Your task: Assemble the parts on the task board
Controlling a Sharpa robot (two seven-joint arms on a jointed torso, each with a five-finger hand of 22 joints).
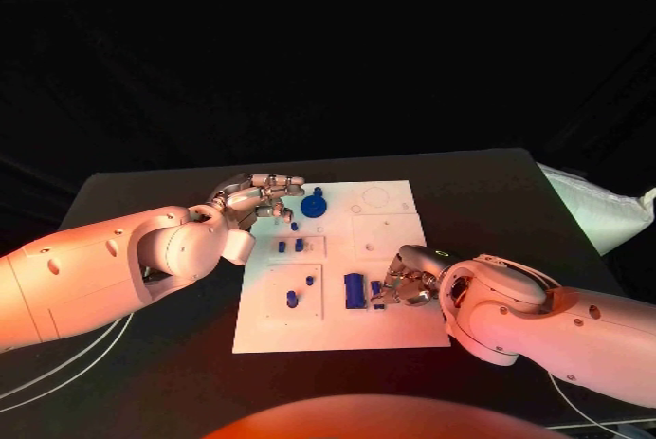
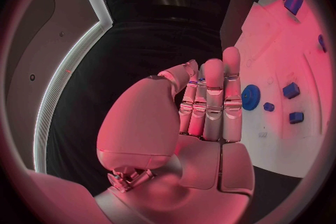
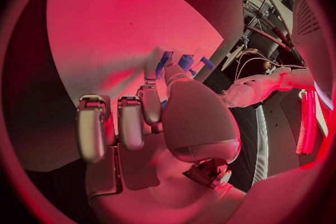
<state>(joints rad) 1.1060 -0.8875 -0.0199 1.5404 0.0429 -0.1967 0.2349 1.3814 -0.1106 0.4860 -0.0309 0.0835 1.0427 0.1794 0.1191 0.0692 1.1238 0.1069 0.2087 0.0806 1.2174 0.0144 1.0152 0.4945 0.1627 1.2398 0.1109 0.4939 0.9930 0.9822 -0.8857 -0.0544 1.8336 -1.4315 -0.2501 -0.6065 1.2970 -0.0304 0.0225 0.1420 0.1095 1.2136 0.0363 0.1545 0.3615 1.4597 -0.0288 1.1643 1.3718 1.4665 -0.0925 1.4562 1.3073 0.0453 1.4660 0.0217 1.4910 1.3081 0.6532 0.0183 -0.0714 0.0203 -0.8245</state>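
Head view: white rectangular plastic task board (image 1: 358, 325) in frame centre on the black table (image 1: 136, 188). Small blue plastic parts (image 1: 355, 290) scattered on it, a round blue toothed gear (image 1: 315, 206) near its upper left. Probably light, stiff and smooth; best pinched across the sides with fingertips. Left hand (image 1: 260, 200) above the board's upper-left edge, fingers mostly extended; hold not clear. Right hand (image 1: 408, 278) low at the board's right-centre, fingers bent down beside a ribbed blue block.

Left wrist view: left hand (image 2: 210, 103), fingers straight and pressed together, a speck of blue behind the tips; cannot tell whether anything is held. Gear (image 2: 251, 97) at centre right.

Right wrist view: right hand (image 3: 140, 117), fingers curled over blue pieces (image 3: 183, 61) near frame centre; grip uncertain.
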